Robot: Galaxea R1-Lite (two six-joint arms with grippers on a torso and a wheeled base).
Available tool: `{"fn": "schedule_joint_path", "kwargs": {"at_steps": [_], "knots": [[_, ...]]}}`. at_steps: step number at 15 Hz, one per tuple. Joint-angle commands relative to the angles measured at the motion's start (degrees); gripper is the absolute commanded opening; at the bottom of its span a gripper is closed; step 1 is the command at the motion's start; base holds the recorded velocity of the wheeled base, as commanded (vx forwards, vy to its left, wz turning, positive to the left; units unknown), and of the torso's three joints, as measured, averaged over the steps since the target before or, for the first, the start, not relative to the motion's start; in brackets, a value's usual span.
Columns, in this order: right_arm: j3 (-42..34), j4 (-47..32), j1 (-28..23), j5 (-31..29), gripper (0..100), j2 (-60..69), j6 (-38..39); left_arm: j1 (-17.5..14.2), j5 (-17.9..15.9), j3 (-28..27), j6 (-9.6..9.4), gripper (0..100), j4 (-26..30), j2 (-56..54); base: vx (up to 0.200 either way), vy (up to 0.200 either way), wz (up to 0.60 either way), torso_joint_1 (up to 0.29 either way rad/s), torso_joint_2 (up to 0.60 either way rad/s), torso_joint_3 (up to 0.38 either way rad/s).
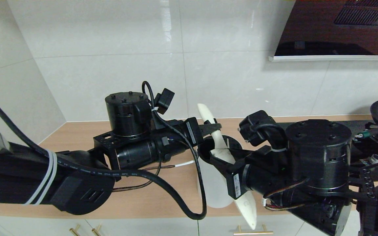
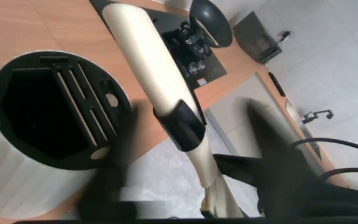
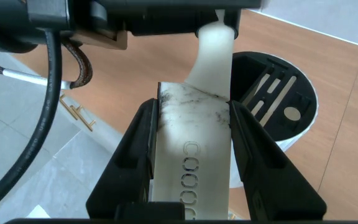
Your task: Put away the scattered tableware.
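Looks like a handover: left gripper (image 1: 212,127) pinches the white knife's (image 1: 246,206) handle; right gripper (image 3: 191,143) clamps its wide flat; it's tilted just above the utensil holder (image 1: 213,190), probably lining up a slot.

1. The left arm (image 1: 77,170) is black, with a fat black cable (image 1: 203,196) and white bands (image 1: 46,178).
2. The right arm (image 1: 317,157) is black, with a round top dotted with small screws (image 1: 310,125).
3. Both carry white stickers (image 1: 237,185) and thin brown wires (image 1: 156,167).
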State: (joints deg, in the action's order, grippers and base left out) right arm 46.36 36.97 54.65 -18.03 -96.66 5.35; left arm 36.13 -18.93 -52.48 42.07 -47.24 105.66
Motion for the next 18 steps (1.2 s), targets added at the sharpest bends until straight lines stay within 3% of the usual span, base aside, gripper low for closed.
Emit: {"fn": "schedule_joint_path", "kwargs": {"at_steps": [1, 9, 10, 12, 18], "knots": [[0.0, 0.1, 0.0, 0.0, 0, 0.0, 0.0, 0.1, 0.0, 0.1, -0.06, 0, 0.2, -0.1, 0.000, 0.000, 0.00, 0.000, 0.00, 0.000], [0.1, 1.0, 0.0, -1.7, 0, 0.0, -0.1, 0.1, 0.1, 0.1, 0.47, 0, 0.1, -0.2, 0.000, 0.000, 0.00, 0.000, 0.00, 0.000], [0.0, 0.9, 0.0, -1.7, 100, 0.0, -0.1, 0.0, 0.0, 0.0, 1.96, 0, 0.1, -0.3, 0.000, 0.000, 0.00, 0.000, 0.00, 0.000], [0.1, 1.0, 0.0, -1.7, 100, 0.0, 0.0, 0.0, 0.0, -0.3, 3.28, 0, 0.1, -0.5, 0.000, 0.000, 0.00, 0.000, 0.00, 0.000], [-0.5, 1.3, -0.5, -1.7, 100, 6.9, 1.4, -1.6, 0.8, 0.0, 2.67, 0, 0.1, -6.3, 0.000, 0.000, 0.00, 0.000, 0.00, 0.000]]}}
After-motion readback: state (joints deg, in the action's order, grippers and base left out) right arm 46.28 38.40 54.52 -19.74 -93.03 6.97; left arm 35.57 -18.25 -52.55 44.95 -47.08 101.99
